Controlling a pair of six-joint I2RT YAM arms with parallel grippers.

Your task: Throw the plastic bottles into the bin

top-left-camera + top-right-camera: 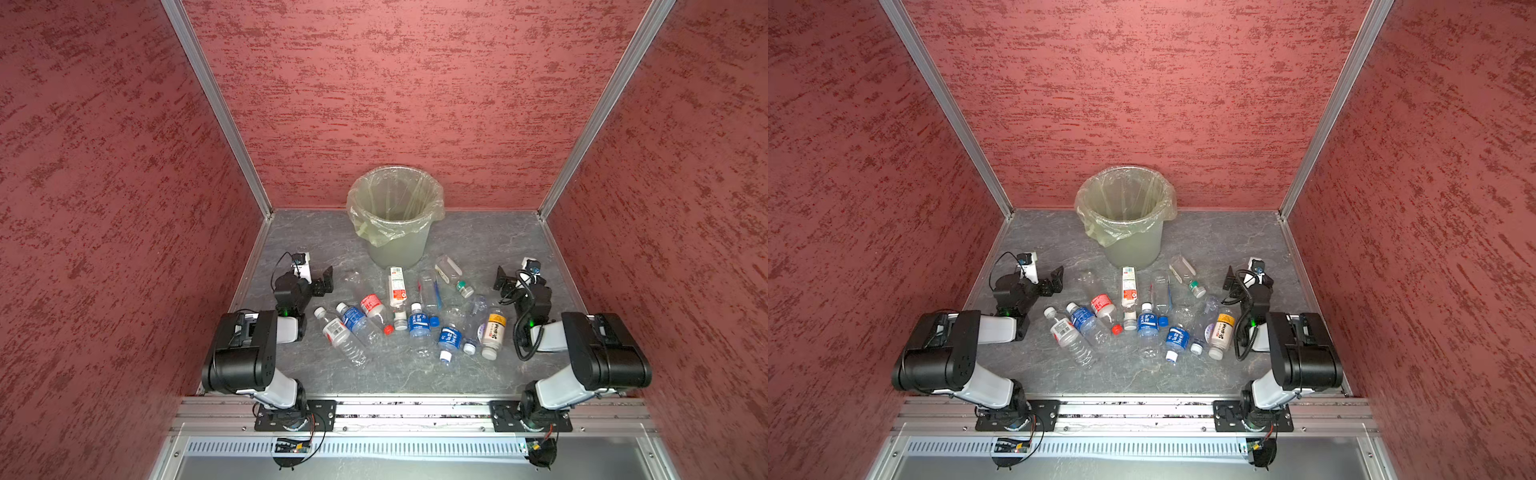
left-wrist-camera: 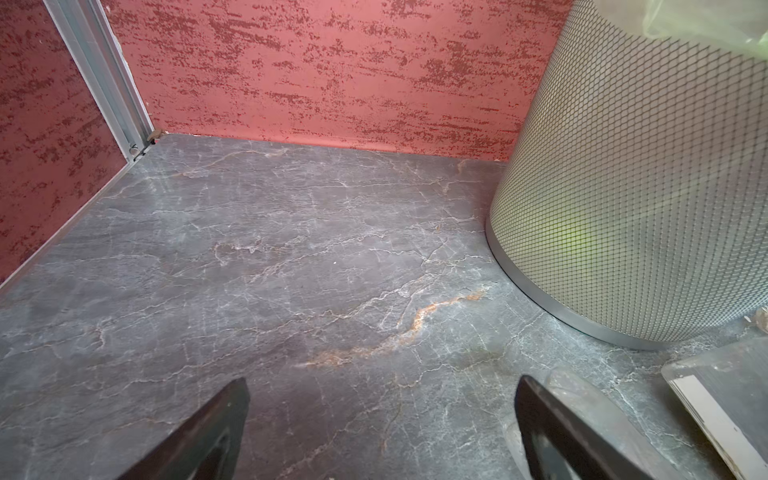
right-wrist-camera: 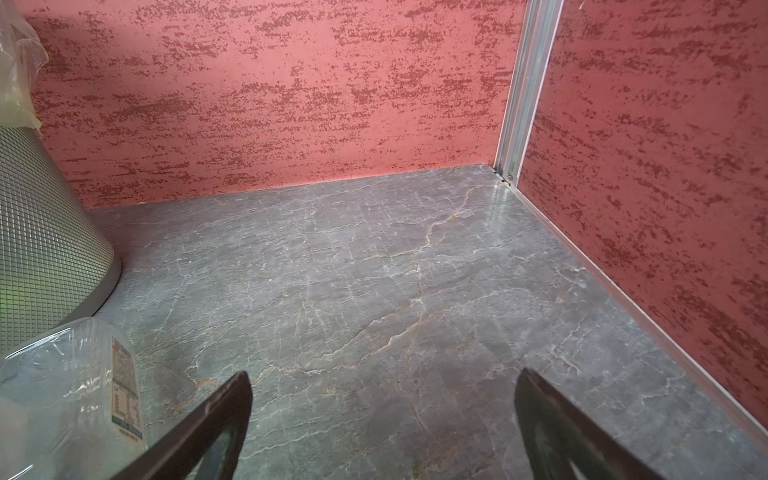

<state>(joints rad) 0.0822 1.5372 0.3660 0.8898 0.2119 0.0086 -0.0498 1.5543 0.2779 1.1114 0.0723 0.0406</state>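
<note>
The bin [image 1: 395, 249] [image 1: 1129, 251] stands upright at the back middle of the grey floor, lined with a yellowish bag. Several plastic bottles lie scattered in front of it, among them a blue-labelled one [image 1: 357, 322] [image 1: 1086, 320], a yellow-labelled one [image 1: 494, 330] and a green-capped one [image 1: 453, 274]. My left gripper [image 1: 326, 280] [image 1: 1057, 278] [image 2: 382, 380] hovers open left of the pile, with a clear bottle [image 2: 590, 399] just beside one finger. Open too, my right gripper [image 1: 503, 278] [image 1: 1231, 278] [image 3: 384, 372] stands right of the pile near a clear bottle [image 3: 62, 395]. Both hold nothing.
Red textured walls [image 1: 395, 104] close the cell on three sides, with aluminium corner posts [image 1: 216, 108]. The bin's wall [image 2: 644, 187] [image 3: 41, 228] shows in both wrist views. Bare marbled floor [image 2: 291, 249] [image 3: 374, 270] lies ahead of each gripper. A metal rail [image 1: 415, 409] runs along the front.
</note>
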